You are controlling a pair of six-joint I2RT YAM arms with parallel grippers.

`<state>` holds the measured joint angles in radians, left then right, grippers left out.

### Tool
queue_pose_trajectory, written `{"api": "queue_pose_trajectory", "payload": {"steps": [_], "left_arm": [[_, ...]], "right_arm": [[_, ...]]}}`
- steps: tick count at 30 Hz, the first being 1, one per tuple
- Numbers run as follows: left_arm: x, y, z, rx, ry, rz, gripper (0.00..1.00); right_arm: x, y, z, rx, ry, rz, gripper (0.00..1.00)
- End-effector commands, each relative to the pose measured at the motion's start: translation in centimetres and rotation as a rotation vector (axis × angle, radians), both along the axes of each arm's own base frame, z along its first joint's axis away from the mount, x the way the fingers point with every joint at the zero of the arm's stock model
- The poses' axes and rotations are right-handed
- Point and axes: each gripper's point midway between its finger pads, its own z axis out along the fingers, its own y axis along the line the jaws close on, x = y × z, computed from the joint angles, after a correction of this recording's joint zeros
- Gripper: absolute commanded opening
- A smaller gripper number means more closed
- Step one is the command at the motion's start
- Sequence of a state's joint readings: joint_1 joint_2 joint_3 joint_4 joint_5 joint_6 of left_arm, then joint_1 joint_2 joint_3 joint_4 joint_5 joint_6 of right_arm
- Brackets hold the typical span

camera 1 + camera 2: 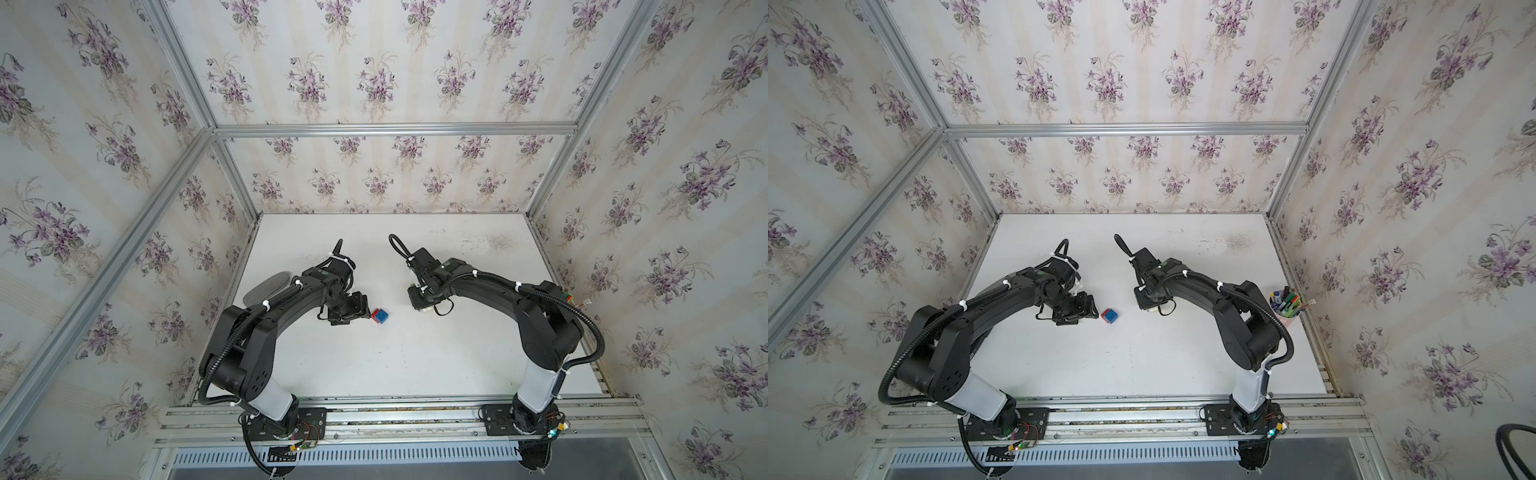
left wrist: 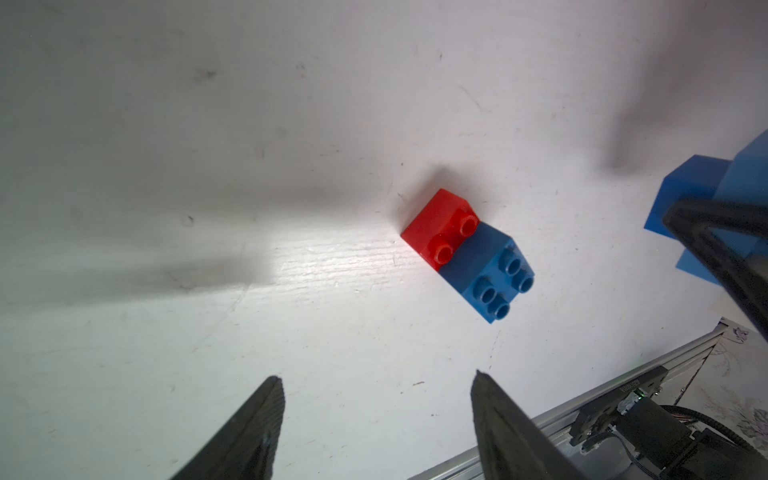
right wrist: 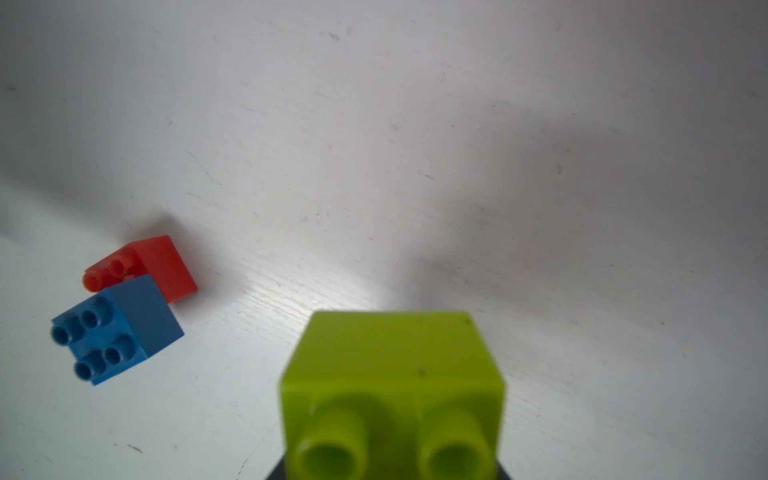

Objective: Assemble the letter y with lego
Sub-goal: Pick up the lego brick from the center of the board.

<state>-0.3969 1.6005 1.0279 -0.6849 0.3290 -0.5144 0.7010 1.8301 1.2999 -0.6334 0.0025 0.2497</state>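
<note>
A red brick [image 2: 440, 226] and a dark blue brick [image 2: 488, 274] lie joined on the white table, seen in both top views [image 1: 380, 316] [image 1: 1109, 316]. My left gripper [image 2: 376, 378] is open and empty, just left of that pair [image 1: 366, 314]. My right gripper [image 1: 420, 306] hangs to the right of the pair, shut on a lime green brick [image 3: 392, 374] whose studs face the wrist camera and hide the jaws. In the left wrist view, blue bricks [image 2: 694, 195] sit at the right gripper behind one of its black fingers [image 2: 715, 249]. The letter y is not seen as a whole.
A cup of pens and markers [image 1: 1285, 305] stands at the table's right edge behind the right arm. A dark flat oval object [image 1: 266, 286] lies at the left edge. Aluminium rails [image 1: 374, 409] run along the front, and papered walls enclose the table [image 1: 415, 365].
</note>
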Motion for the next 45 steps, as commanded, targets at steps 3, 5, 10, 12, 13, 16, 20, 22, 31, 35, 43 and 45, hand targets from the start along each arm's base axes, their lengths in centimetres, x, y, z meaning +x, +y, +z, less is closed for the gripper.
{"api": "queue_pose_trajectory", "payload": {"steps": [3,5,10,12,13,16,20,22,31,35,43,45], "left_arm": [[0.8,-1.1,0.0,-0.044,-0.016,-0.026,0.73],[0.8,-1.2,-0.3,-0.047,-0.008,-0.030,0.73],[0.9,-1.4,-1.2,-0.044,0.005,-0.034,0.73],[1.0,-1.4,-1.4,-0.041,0.002,-0.034,0.73],[1.0,-1.4,-1.5,-0.039,0.004,-0.033,0.73],[1.1,-1.4,-1.8,-0.039,0.008,-0.033,0.73],[1.1,-1.3,-2.1,-0.030,0.012,-0.032,0.73],[0.9,-1.3,-2.4,-0.025,0.018,-0.036,0.73],[0.7,-0.8,-3.3,-0.001,0.028,-0.033,0.72],[0.8,-0.9,-2.9,-0.006,0.019,-0.028,0.72],[1.4,-1.3,-1.8,-0.027,-0.009,-0.020,0.72],[1.5,-1.3,-1.8,-0.028,-0.010,-0.019,0.72]], "right_arm": [[-0.6,0.7,0.8,0.014,-0.002,0.029,0.27],[-0.6,0.9,0.9,0.019,-0.006,0.032,0.27],[-0.6,1.2,1.1,0.028,-0.007,0.036,0.27],[-0.7,1.3,1.1,0.029,-0.008,0.036,0.27],[-0.7,1.3,1.2,0.031,-0.009,0.037,0.27],[-0.7,1.4,1.0,0.031,-0.007,0.037,0.26],[-0.8,1.5,1.0,0.031,-0.003,0.036,0.26],[-0.8,1.5,1.0,0.030,-0.003,0.035,0.26],[-1.3,2.2,1.4,0.039,-0.010,0.066,0.26],[-1.4,2.4,1.6,0.041,-0.014,0.071,0.26],[-1.5,2.4,1.5,0.043,-0.014,0.070,0.25],[-1.5,2.3,1.5,0.043,-0.013,0.068,0.25]]}}
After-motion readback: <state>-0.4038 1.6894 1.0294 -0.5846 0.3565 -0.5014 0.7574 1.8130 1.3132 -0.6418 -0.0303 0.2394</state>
